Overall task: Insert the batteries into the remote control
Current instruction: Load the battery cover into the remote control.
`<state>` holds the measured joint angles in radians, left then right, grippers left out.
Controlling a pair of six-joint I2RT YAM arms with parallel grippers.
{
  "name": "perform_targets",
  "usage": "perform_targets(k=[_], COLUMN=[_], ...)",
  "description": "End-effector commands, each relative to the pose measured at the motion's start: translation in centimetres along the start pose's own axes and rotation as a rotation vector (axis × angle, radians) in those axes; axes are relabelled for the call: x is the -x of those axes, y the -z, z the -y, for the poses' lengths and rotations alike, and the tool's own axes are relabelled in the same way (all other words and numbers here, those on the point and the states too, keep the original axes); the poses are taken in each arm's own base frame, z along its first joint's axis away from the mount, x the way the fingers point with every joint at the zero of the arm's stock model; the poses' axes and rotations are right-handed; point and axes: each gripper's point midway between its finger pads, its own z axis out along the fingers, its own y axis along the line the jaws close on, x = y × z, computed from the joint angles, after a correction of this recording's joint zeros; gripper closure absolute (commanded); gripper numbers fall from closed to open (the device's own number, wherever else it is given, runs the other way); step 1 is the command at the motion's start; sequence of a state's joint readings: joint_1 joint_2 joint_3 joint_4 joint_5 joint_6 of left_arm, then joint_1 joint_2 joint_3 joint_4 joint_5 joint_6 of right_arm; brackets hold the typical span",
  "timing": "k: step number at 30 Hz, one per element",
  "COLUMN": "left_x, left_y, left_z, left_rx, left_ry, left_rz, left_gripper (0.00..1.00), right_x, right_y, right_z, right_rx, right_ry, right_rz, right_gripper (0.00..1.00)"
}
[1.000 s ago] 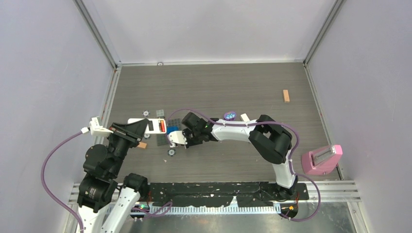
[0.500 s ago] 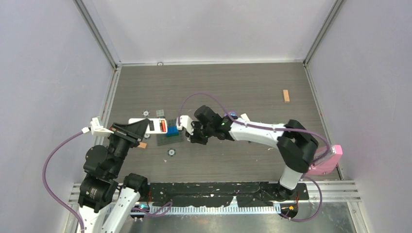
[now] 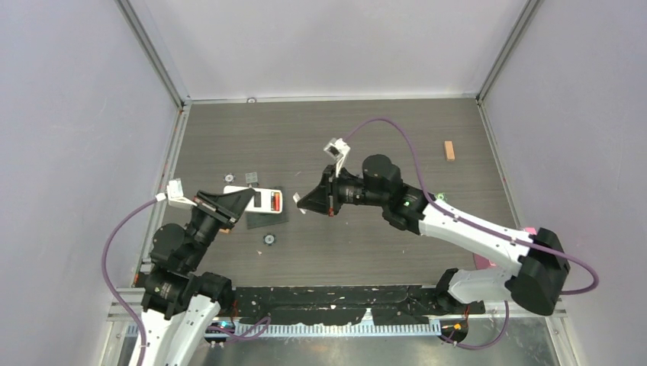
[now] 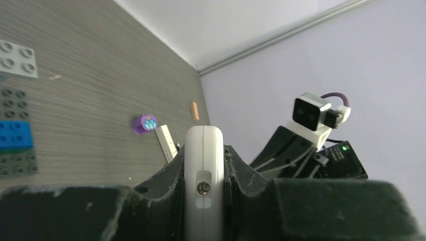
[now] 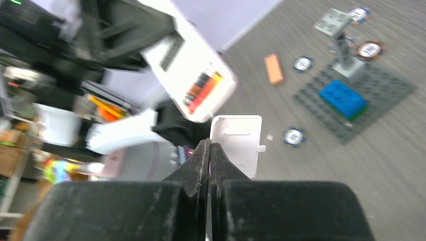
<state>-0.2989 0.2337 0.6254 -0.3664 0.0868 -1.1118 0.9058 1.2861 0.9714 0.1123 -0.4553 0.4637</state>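
Note:
My left gripper (image 3: 246,200) (image 4: 203,150) is shut on the white remote control (image 3: 263,200) (image 4: 203,170) and holds it off the table. The remote's open compartment faces up, with reddish-orange and dark batteries (image 5: 203,90) (image 3: 278,202) lying in it. My right gripper (image 3: 304,203) (image 5: 209,148) is shut on a thin white cover plate (image 5: 236,143), raised just right of the remote's battery end. A small gap shows between the plate and the remote.
A grey studded baseplate (image 3: 268,218) (image 5: 382,95) with a blue brick (image 5: 341,98) lies under the remote. Small round discs (image 3: 268,239) lie around it. A purple cap (image 4: 144,123) and a white bar (image 4: 166,143) lie beyond. An orange block (image 3: 449,150) sits far right.
My right arm has lifted off the table by the baseplate and swung up with the white cover plate. My left gripper has moved the remote to the right, toward it.

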Motion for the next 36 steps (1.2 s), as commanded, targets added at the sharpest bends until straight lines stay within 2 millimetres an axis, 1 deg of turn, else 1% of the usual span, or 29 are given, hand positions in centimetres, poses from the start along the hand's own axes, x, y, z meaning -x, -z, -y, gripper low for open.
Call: perform_targets(k=[1,2,4,5,9,14,15,16,17,21,25,32,36], left_x=[-0.5,-0.7,-1.2,-1.1,-1.1,-1.5,-1.4,-1.4,-1.3,-1.3,-1.2,-1.3,-1.1], left_y=[-0.3,-0.5,-0.8,-0.9,-1.1,-1.3,-1.2,-1.2,-1.2,-1.0,-0.9,-0.7,-0.5], left_z=[3.2,3.2,3.0,3.3,3.7,3.4,3.4,3.3,3.3,3.2,3.1,3.3,3.5], left_rx=[-0.202,-0.217,-0.242,-0.264,-0.297,-0.321,-0.329,-0.330,-0.332,-0.330,-0.327,-0.310,-0.311], left_ry=[0.116,0.141,0.176,0.186,0.223,0.329,0.345,0.356,0.361,0.379,0.403,0.416,0.417], left_rz=[-0.023,-0.031,-0.043,-0.038,-0.044,-0.061,-0.056,-0.051,-0.048,-0.043,-0.043,-0.057,-0.052], left_gripper=[1.00,1.00,1.00,1.00,1.00,1.00,1.00,1.00,1.00,1.00,1.00,1.00,1.00], right_x=[4.9,5.7,6.8,7.2,8.5,9.3,9.5,9.5,9.8,10.0,9.4,9.4,8.9], right_y=[2.6,3.3,4.1,4.5,4.9,4.6,4.8,4.5,4.8,4.2,3.3,2.8,2.2], right_z=[-5.6,-6.5,-8.0,-8.5,-9.4,-8.8,-9.1,-8.9,-9.3,-9.7,-9.3,-8.3,-7.9], right_rx=[0.170,0.206,0.276,0.301,0.349,0.380,0.407,0.410,0.438,0.453,0.391,0.347,0.333], right_ry=[-0.269,-0.325,-0.387,-0.401,-0.506,-0.700,-0.729,-0.749,-0.766,-0.802,-0.836,-0.815,-0.831], right_rz=[0.195,0.229,0.272,0.292,0.348,0.426,0.440,0.447,0.458,0.475,0.499,0.545,0.536], right_gripper=[0.94,0.95,0.95,0.95,0.94,0.95,0.95,0.95,0.94,0.95,0.95,0.95,0.95])
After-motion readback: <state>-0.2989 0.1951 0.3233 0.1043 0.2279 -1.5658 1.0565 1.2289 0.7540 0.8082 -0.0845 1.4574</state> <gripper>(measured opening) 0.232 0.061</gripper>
